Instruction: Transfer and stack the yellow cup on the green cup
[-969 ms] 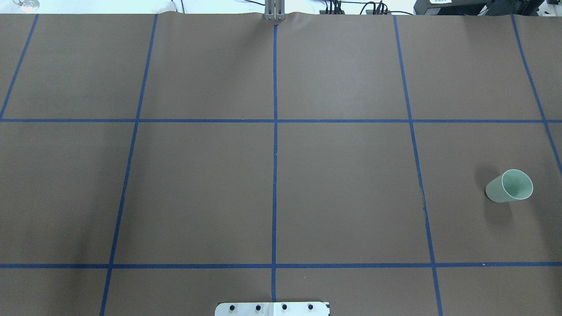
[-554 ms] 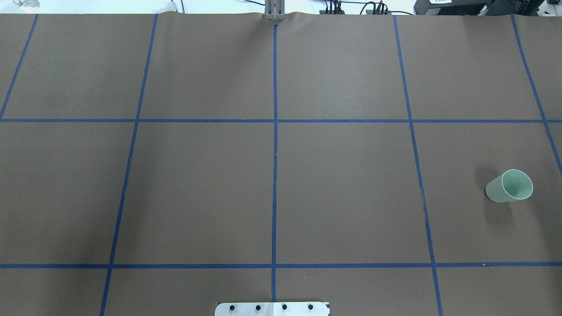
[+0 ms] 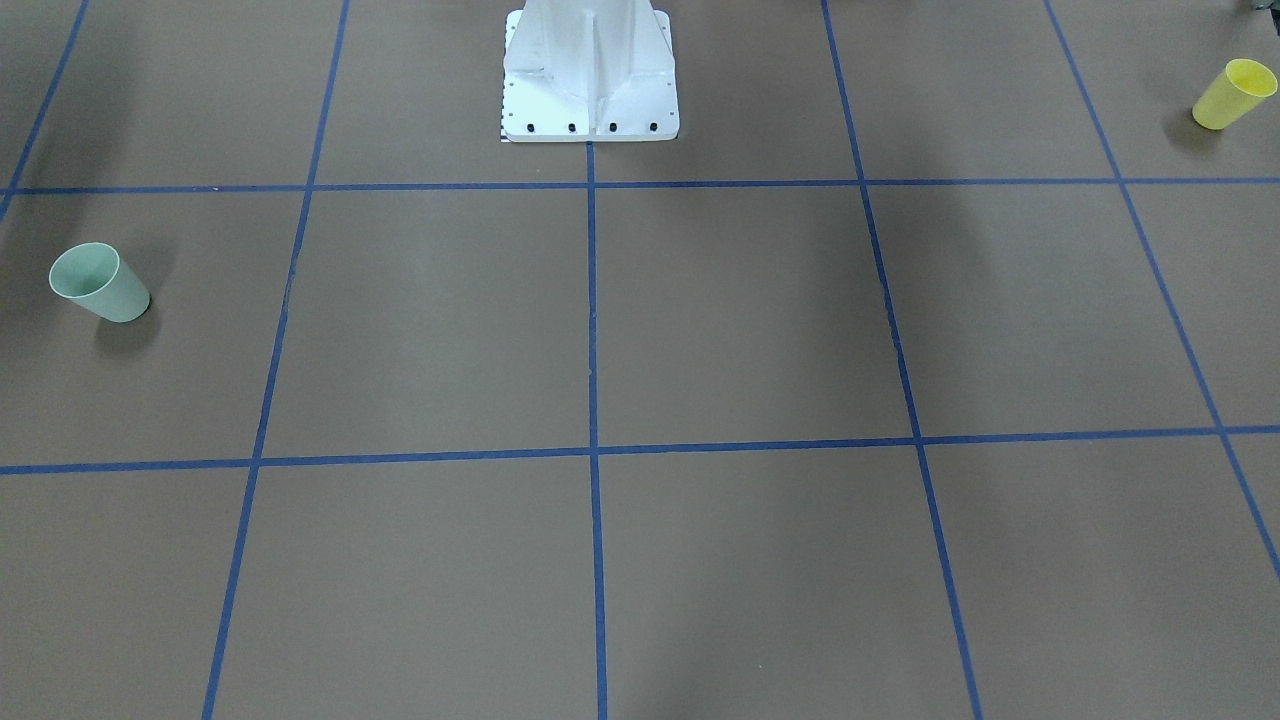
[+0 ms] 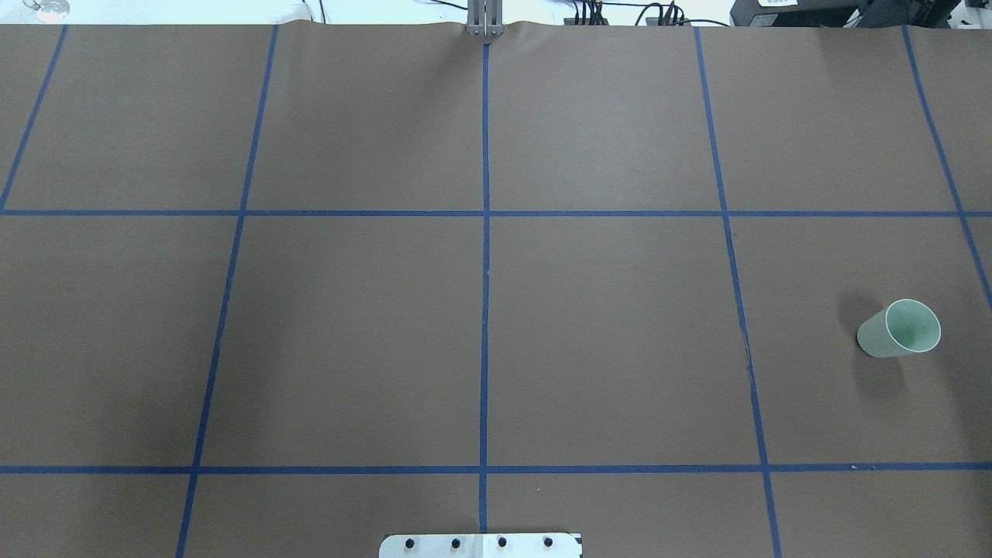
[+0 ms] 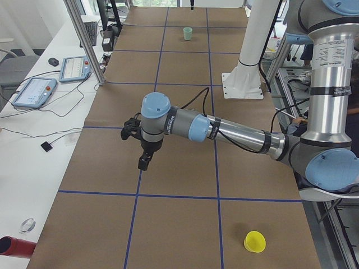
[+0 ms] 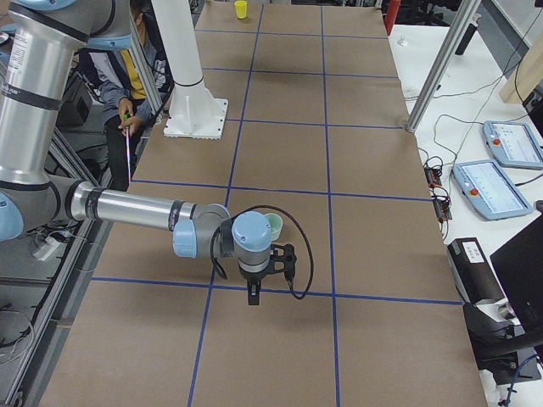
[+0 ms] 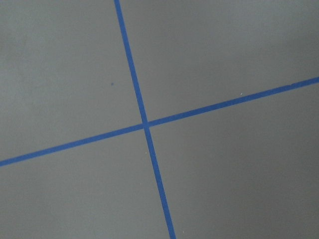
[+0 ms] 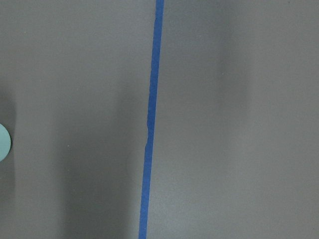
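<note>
The yellow cup (image 3: 1234,94) stands upright near the table's corner on my left side; it also shows in the exterior left view (image 5: 254,241) and the exterior right view (image 6: 241,9). The green cup (image 4: 899,328) stands upright far to my right, also in the front view (image 3: 100,283). My left gripper (image 5: 145,162) hangs high over the table, well away from the yellow cup. My right gripper (image 6: 252,297) hangs just beside the green cup (image 6: 273,224). Both grippers show only in the side views, so I cannot tell whether they are open or shut.
The brown table (image 4: 604,325) carries a grid of blue tape lines. The white robot pedestal (image 3: 588,70) stands at the near middle edge. Tablets and cables (image 5: 35,89) lie beside the table. A person (image 6: 127,93) sits behind the pedestal.
</note>
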`<act>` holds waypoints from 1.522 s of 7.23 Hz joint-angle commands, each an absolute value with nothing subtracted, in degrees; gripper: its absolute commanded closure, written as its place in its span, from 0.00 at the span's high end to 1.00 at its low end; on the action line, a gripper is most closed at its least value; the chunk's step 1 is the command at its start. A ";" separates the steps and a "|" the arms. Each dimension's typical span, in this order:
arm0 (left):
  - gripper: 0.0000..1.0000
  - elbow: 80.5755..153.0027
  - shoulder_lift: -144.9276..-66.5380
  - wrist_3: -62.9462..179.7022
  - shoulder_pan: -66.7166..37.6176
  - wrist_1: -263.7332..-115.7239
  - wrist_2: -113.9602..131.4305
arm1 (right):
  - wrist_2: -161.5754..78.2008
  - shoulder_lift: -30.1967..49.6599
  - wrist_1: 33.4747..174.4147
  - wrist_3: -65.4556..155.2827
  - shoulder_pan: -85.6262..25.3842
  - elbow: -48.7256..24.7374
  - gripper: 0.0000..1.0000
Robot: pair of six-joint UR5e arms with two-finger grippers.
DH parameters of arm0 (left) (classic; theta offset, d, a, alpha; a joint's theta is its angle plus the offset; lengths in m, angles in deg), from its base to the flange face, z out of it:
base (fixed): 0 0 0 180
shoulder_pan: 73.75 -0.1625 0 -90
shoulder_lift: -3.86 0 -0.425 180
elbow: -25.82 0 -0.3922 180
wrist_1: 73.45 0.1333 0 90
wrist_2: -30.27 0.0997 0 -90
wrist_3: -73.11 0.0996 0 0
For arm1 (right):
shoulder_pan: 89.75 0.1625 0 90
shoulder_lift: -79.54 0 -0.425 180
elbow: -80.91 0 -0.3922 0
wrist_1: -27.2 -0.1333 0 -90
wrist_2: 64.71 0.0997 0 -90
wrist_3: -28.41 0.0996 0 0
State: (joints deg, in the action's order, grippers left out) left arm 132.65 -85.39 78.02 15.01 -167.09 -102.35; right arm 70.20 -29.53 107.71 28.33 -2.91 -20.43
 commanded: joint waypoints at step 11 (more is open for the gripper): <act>1.00 150.78 -83.68 24.75 4.07 -163.78 -54.63 | 70.20 -30.41 107.62 28.24 -2.92 -20.51 1.00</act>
